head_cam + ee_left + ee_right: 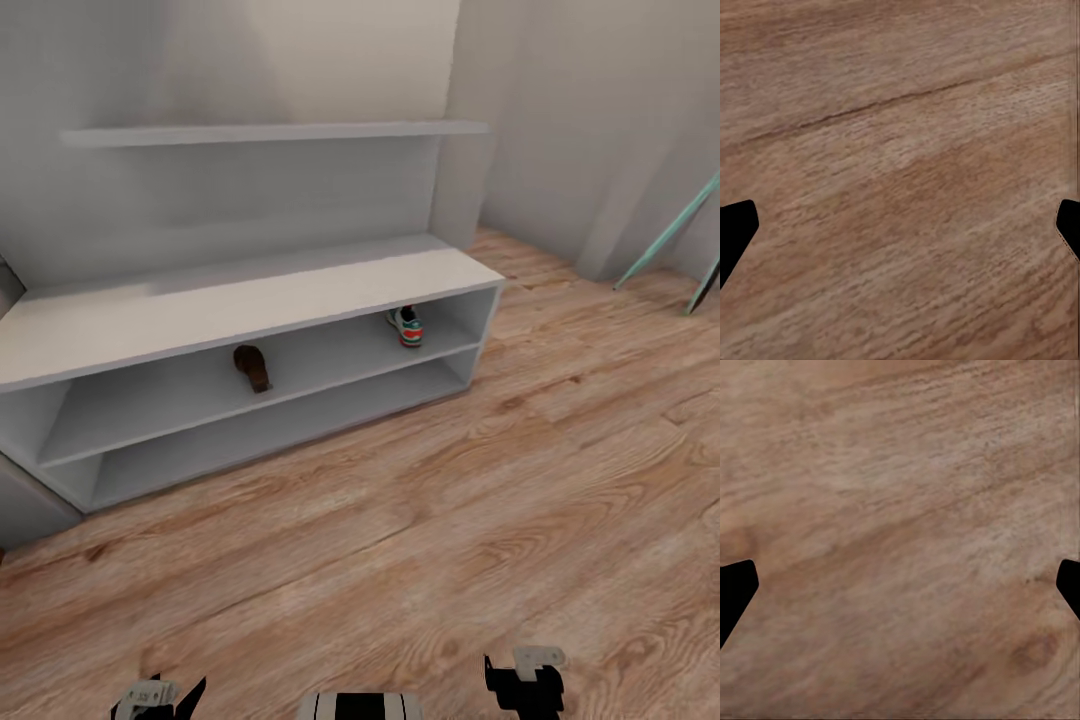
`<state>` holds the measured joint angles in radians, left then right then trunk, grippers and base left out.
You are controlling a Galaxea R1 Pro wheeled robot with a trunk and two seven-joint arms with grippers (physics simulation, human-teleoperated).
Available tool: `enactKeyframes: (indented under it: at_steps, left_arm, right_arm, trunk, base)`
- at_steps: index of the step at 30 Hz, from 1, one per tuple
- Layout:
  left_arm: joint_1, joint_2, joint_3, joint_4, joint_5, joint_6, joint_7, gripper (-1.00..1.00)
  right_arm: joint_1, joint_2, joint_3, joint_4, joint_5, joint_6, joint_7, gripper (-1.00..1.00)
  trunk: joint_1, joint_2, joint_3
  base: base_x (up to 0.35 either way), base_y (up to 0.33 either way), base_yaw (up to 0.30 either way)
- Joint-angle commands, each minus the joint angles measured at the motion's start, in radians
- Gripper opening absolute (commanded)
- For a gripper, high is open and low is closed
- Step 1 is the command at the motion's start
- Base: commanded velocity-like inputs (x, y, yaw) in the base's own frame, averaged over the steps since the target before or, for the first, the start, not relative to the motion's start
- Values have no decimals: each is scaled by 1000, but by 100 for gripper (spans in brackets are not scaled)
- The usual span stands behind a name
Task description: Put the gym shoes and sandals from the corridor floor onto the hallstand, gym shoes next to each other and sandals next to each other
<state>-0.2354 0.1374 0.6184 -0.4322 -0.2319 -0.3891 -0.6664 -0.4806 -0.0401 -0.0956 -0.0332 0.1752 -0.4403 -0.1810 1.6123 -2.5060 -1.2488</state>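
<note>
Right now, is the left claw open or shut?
Open: in its wrist view the left claw's fingertips sit far apart with bare corridor floor between.

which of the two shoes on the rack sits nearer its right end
The gym shoe, white with green and red, on the upper open shelf near the right end; the brown sandal lies mid-shelf, well apart.

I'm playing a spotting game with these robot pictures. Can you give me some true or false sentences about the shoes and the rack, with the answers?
1. A brown sandal sits on the rack's upper open shelf. True.
2. A white sneaker lies on the wooden floor. False: it is on the same shelf as the sandal, nearer the rack's right end.
3. The sandal and sneaker are touching. False: bare shelf lies between them.
4. The left end effector is open, with floor between its fingers. True.
5. The right end effector holds a shoe. False: it is open over bare floor.
</note>
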Motion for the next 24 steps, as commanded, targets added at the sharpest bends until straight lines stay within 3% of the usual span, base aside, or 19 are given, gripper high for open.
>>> enactKeyframes:
  at_steps: [1, 24]
  left_arm:
    - [-1, -1, 8, 0, -10, -5, -5, 100]
    - [-1, -1, 7, 6, -11, -9, -5, 100]
  right_arm:
    - [-1, 0, -8, 1, 11, -3, -3, 100]
    - [2, -1, -9, 3, 10, -30, -3, 100]
  trunk:
    - [0, 0, 0]
    - [0, 0, 5]
  base:
    - [0, 0, -291]
    - [0, 0, -295]
